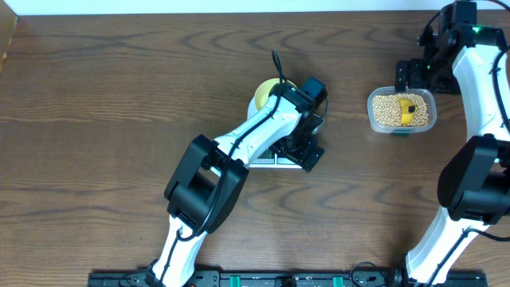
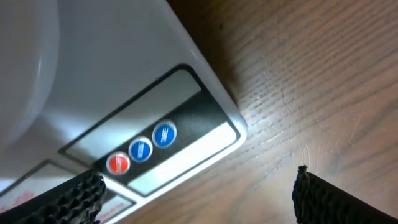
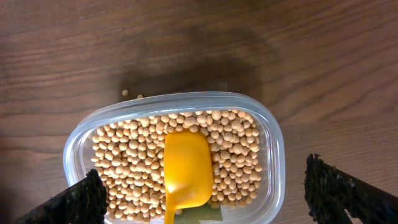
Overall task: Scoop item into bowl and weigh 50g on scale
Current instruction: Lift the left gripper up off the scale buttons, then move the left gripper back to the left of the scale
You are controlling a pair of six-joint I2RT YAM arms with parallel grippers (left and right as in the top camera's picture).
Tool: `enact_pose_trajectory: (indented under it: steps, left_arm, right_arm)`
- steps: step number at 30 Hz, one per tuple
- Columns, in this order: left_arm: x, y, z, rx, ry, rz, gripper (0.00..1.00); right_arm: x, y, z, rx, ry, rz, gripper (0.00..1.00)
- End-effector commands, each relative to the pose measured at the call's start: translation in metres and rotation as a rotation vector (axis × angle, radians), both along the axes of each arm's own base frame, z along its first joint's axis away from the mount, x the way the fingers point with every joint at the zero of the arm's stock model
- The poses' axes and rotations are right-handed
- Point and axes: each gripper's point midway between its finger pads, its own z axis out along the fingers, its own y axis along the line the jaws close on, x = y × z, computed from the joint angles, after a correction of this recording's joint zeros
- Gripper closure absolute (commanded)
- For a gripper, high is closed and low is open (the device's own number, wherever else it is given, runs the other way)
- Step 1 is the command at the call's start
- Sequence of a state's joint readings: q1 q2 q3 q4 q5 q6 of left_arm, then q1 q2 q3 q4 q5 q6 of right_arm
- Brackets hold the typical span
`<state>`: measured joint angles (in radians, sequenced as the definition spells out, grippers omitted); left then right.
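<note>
Right gripper (image 3: 204, 180), spread open, hangs over the yellow scoop (image 3: 185, 163) I want, handle running back toward its wrist.

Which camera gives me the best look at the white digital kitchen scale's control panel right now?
The left wrist view: the white digital kitchen scale fills its left side, with its red button and two blue buttons sharp. Overhead, the left arm covers most of it; only an edge shows. The right wrist view shows none of it.

Dark wood-grain table (image 1: 96, 119) — a pale strip (image 1: 199, 5) runs along its far edge.
</note>
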<state>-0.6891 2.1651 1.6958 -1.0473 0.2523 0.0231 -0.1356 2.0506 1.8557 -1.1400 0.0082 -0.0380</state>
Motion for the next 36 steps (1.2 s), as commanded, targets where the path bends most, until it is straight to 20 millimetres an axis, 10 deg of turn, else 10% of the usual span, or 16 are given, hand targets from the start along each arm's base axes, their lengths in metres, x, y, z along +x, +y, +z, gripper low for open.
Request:
enact_pose_trajectory:
  steps: [1,12,36]
  left_arm:
    - [0.003,-0.006,0.035,-0.034,-0.068,-0.016,0.02]
    - [-0.010,0.009,0.057,0.012,-0.050,0.072,0.02]
    - [0.064,0.087,0.099,0.108,-0.313,0.479,0.02]
  right_arm:
    - [0.003,-0.002,0.002,-0.011,-0.007,0.001,0.01]
    - [0.003,-0.002,0.002,-0.011,-0.007,0.001,0.01]
    - [0.003,-0.002,0.002,-0.010,-0.007,0.001,0.01]
